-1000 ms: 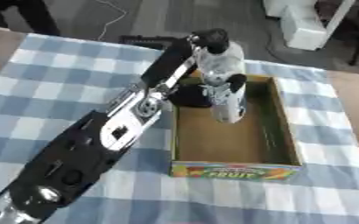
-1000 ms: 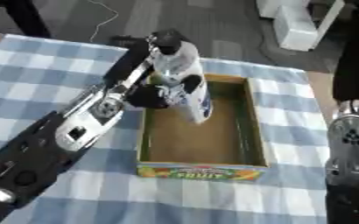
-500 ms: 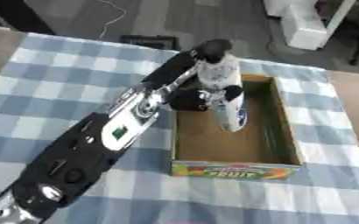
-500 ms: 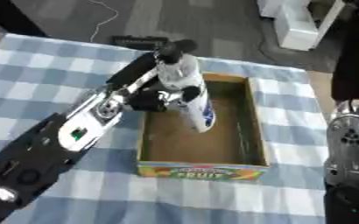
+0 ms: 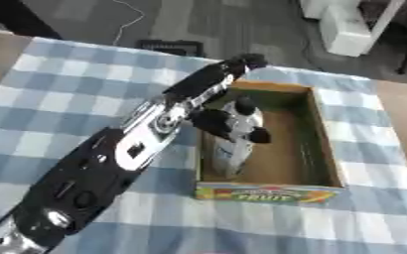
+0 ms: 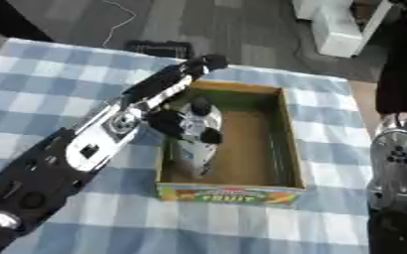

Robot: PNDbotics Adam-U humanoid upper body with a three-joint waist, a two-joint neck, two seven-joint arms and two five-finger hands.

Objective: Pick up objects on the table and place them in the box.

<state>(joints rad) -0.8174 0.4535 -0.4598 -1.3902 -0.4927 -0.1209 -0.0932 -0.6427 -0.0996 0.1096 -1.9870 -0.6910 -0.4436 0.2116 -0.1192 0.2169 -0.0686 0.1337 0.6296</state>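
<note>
Left robot hand reaches into the box, fingers opened to let go of a white bottle. Bottle sits inside the box, against its left wall. Box rests on the checked surface.

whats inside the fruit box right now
A white bottle being let go by the left hand, lowered against the left wall of the fruit box. The floor beneath the bottle and hand is hidden; the rest looks bare.

left arm: black shell | silver joints | robot hand: black fingers
</note>
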